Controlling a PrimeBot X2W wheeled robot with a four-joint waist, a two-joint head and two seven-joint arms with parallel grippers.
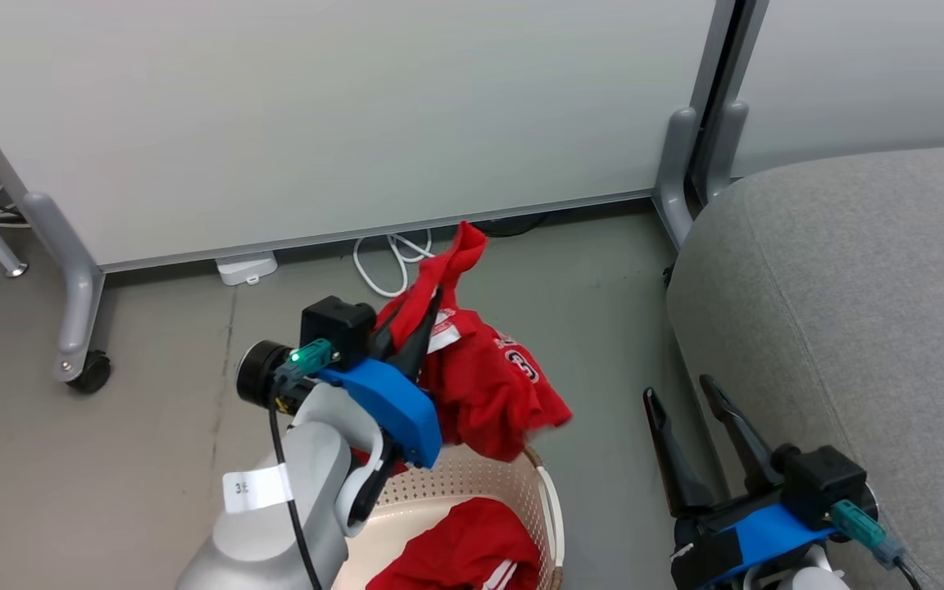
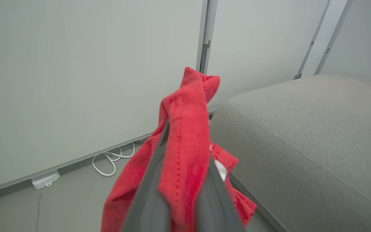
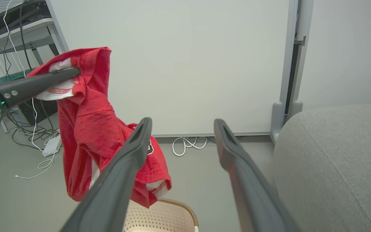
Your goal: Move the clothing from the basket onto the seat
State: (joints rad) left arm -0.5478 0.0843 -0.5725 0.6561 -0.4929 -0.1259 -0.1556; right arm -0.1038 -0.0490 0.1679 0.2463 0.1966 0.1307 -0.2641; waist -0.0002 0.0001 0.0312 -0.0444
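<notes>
My left gripper is shut on a red garment with white-and-dark lettering and a number, which hangs in the air above the basket. The cream perforated basket stands on the floor at the bottom, and a second red garment with white stripes lies inside it. In the left wrist view the held garment drapes over the closed fingers. The light-grey sofa lies to the right. My right gripper stands open beside the sofa's edge, holding nothing; its wrist view shows the hanging garment, the basket and the sofa.
Pale partition panels on grey wheeled feet close off the back. White cables and a white adapter lie on the grey floor below them. A desk with tangled cables stands far left in the right wrist view.
</notes>
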